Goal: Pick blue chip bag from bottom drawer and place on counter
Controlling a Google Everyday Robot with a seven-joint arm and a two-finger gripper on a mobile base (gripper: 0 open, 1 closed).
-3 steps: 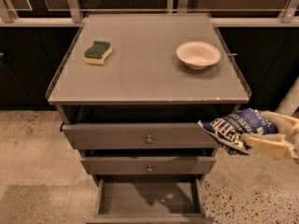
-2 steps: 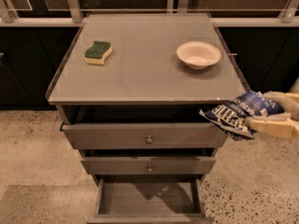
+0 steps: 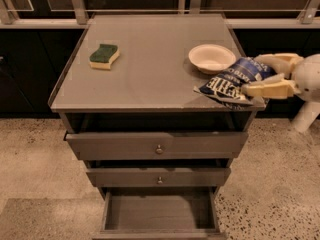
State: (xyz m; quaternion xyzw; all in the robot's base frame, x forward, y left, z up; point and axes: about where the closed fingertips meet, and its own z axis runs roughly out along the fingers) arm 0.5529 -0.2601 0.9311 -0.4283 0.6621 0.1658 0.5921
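Over the front right corner of the counter (image 3: 150,79), your gripper (image 3: 250,75) reaches in from the right side. Its two fingers (image 3: 272,89) are closed on the bag (image 3: 227,81). The bag lies across that corner, and part of it sticks out past the right edge. I cannot tell if it touches the top or hangs just above it.

I think the bag is light and soft. It is crinkly foil, so it bends and can slip. The chips inside will break if you squeeze hard. You have it by its right end, one finger on top and one below, and that looks like a good spot. Squeeze gently.

Just behind the bag, near the right edge, is a white bowl (image 3: 211,58). The bag's far side is very close to it, maybe touching. A bump would likely slide the bowl. So put the bag down in front of the bowl and a bit more to the left, all the way on the top.

A sponge (image 3: 104,56) sits near the left edge, well apart. The bottom drawer (image 3: 159,211) is open below the front edge and is not in your way.
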